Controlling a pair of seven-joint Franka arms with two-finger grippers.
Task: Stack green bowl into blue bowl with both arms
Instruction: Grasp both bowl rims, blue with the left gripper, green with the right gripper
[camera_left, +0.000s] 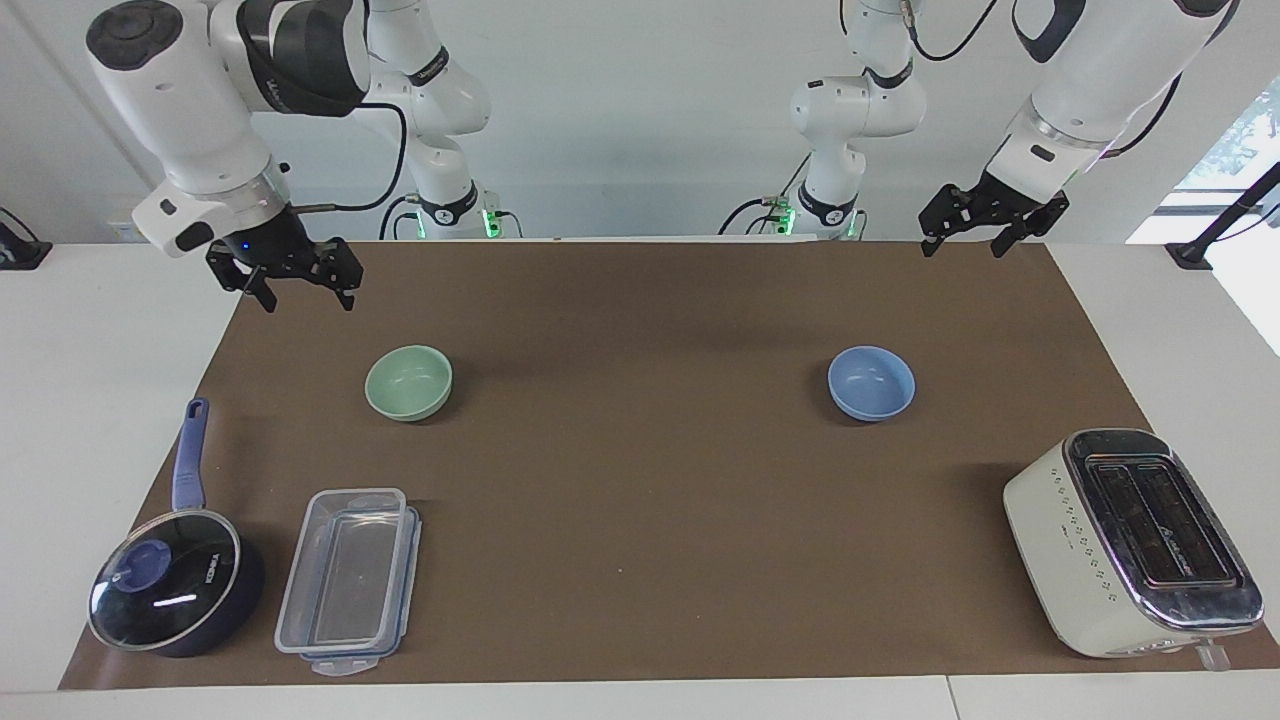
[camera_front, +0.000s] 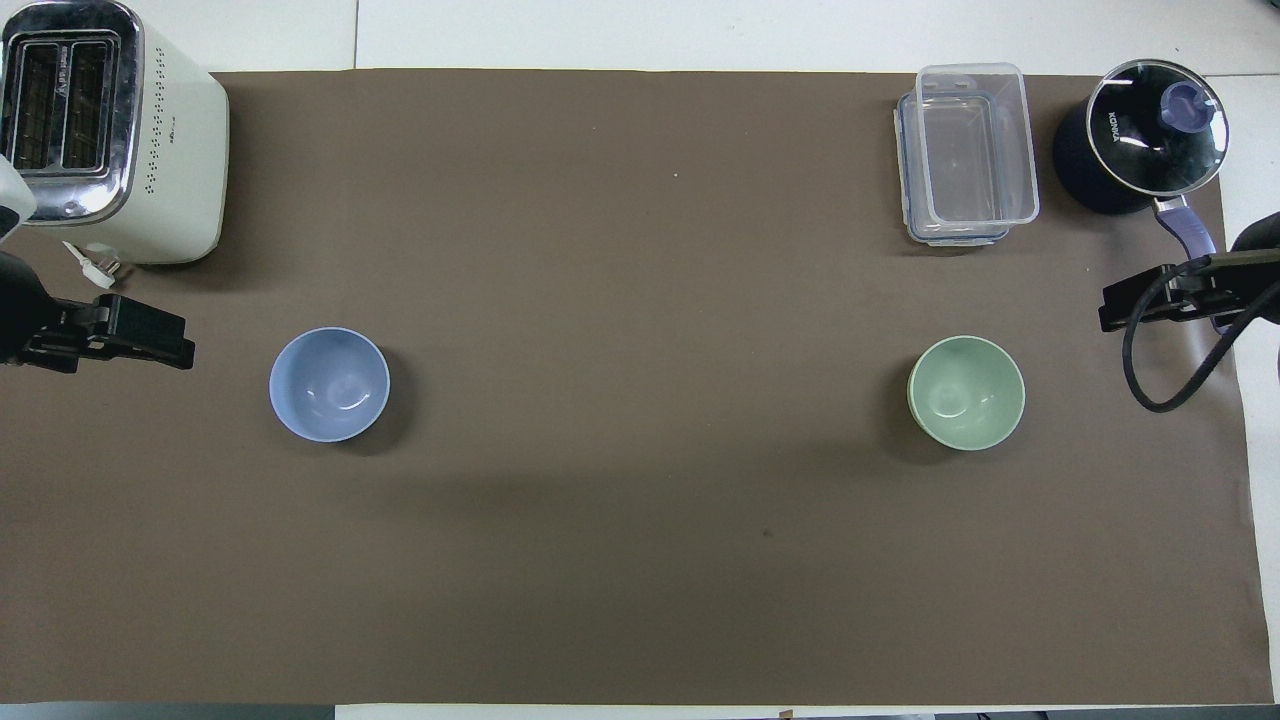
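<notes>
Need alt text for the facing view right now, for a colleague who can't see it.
Green bowl and blue bowl sit apart, upright and empty, on a brown mat. The right gripper hangs open near the green bowl and the left gripper hangs open near the blue; neither touches a bowl.
</notes>
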